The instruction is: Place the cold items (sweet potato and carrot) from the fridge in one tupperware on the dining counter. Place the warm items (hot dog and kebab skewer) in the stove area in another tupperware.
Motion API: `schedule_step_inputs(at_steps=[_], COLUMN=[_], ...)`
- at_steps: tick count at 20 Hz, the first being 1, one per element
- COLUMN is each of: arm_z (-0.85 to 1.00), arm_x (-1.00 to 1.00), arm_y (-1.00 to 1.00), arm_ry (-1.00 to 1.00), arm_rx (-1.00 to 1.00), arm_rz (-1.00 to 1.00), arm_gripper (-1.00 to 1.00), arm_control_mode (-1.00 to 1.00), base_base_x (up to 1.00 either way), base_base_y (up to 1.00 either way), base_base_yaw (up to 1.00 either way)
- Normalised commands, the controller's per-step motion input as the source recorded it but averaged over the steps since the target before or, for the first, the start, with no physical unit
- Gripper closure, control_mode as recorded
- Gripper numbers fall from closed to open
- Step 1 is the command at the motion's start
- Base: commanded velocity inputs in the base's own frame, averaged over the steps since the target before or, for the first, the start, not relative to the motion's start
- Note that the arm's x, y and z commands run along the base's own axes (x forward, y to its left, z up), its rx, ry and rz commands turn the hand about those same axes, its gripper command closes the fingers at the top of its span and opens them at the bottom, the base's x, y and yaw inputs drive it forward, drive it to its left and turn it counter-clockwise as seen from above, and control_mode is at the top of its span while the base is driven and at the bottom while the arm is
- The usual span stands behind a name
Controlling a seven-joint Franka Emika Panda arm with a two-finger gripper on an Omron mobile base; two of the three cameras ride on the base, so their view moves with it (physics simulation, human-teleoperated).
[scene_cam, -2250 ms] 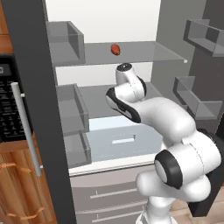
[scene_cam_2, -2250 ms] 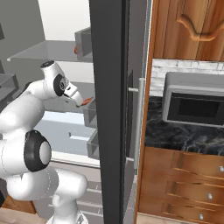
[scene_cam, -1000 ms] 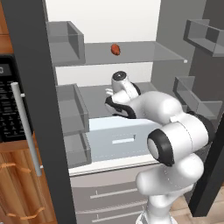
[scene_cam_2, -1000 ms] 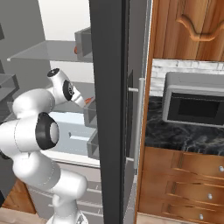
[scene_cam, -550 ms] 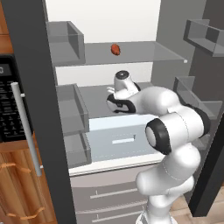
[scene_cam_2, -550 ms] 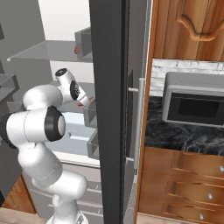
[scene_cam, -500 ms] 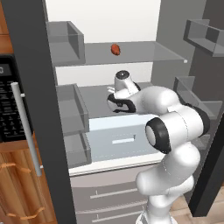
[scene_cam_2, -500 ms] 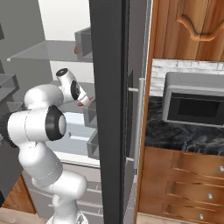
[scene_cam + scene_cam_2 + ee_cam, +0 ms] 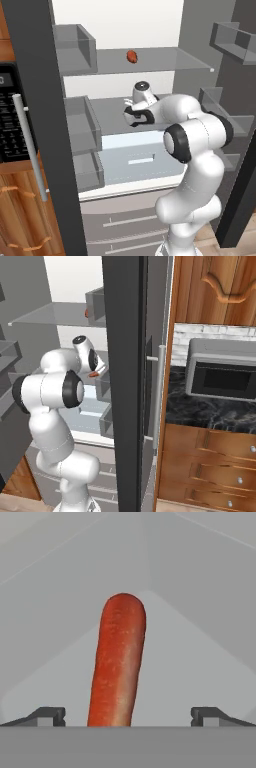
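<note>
An orange-red carrot (image 9: pixel 118 662) lies on the grey middle fridge shelf (image 9: pixel 110 112), pointing away from the hand. My gripper (image 9: pixel 128 717) is open, with one fingertip on each side of the carrot's near end and not touching it. From the base views the gripper (image 9: pixel 131 114) reaches deep over that shelf, and the carrot (image 9: pixel 93 375) peeks out beside the hand. The reddish-brown sweet potato (image 9: pixel 132 56) rests on the glass shelf above. Hot dog, kebab skewer and tupperware are out of view.
The dark fridge door (image 9: pixel 125 381) stands open on the right, with door bins (image 9: pixel 232 40) on its inner side. A pale drawer (image 9: pixel 135 157) sits under the shelf. Clear side bins (image 9: pixel 80 125) line the left. A microwave stands on a dark counter.
The hand has pushed further in along the middle shelf toward the carrot, and the elbow has swung up and closer. The jaws stay wide open.
</note>
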Motion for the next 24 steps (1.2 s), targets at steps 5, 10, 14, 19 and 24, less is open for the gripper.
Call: schedule_step_inputs(at_steps=[5,10,14,19,24], arm_z=[-0.2,-0.25,-0.32,-0.28,-0.14], arm_x=[0.42,0.2,0.0,-0.02,-0.29], arm_y=[0.0,0.0,0.0,-0.02,0.0], arm_ry=[0.01,0.01,-0.01,-0.06,-0.14], arm_rx=[0.0,0.0,0.0,0.02,0.01], arm_rz=[-0.04,-0.01,0.0,-0.01,-0.02], arm_gripper=[-1.0,-1.0,1.0,1.0,1.0], arm_control_mode=[-1.0,-1.0,-1.0,-1.0,-1.0], base_base_x=[0.0,0.0,0.0,0.0,0.0], base_base_y=[0.0,0.0,0.0,0.0,0.0], base_base_yaw=[0.0,0.0,0.0,0.0,0.0])
